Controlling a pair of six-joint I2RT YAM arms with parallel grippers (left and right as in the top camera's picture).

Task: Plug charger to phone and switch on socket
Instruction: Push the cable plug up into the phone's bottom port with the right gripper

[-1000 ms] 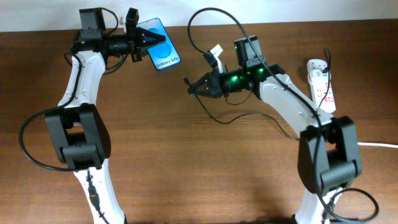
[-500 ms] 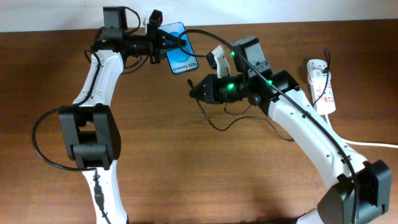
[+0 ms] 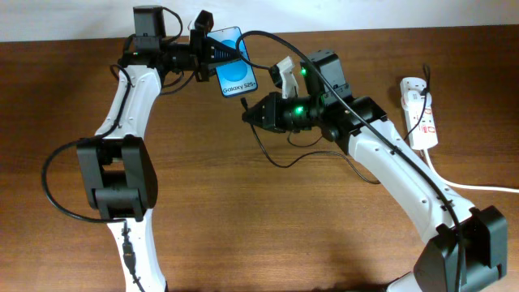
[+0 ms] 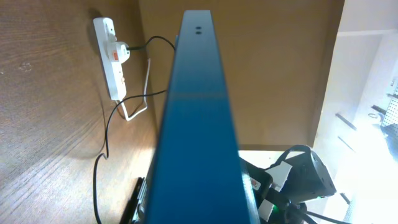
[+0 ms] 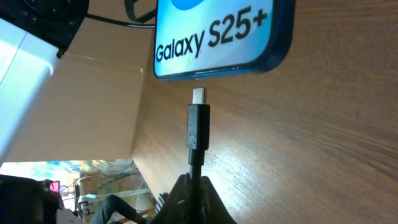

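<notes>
My left gripper (image 3: 212,52) is shut on the phone (image 3: 233,71), a blue-screened "Galaxy S25+" held above the table at the back; in the left wrist view its blue edge (image 4: 196,124) fills the middle. My right gripper (image 3: 253,115) is shut on the charger (image 5: 198,127), with its metal-tipped connector pointing at the phone's bottom edge (image 5: 214,43), a small gap apart. The thin black cable (image 3: 280,158) trails across the table. The white socket (image 3: 420,111) lies at the far right, also seen in the left wrist view (image 4: 111,59).
A thick white cord (image 3: 478,186) runs from the socket off the right edge. A white plug sits in the socket (image 4: 122,51). Robot cables loop above the right arm (image 3: 284,24).
The left arm carried the phone right, then settled. The right gripper with the charger moved up, closer to the phone's bottom edge.
</notes>
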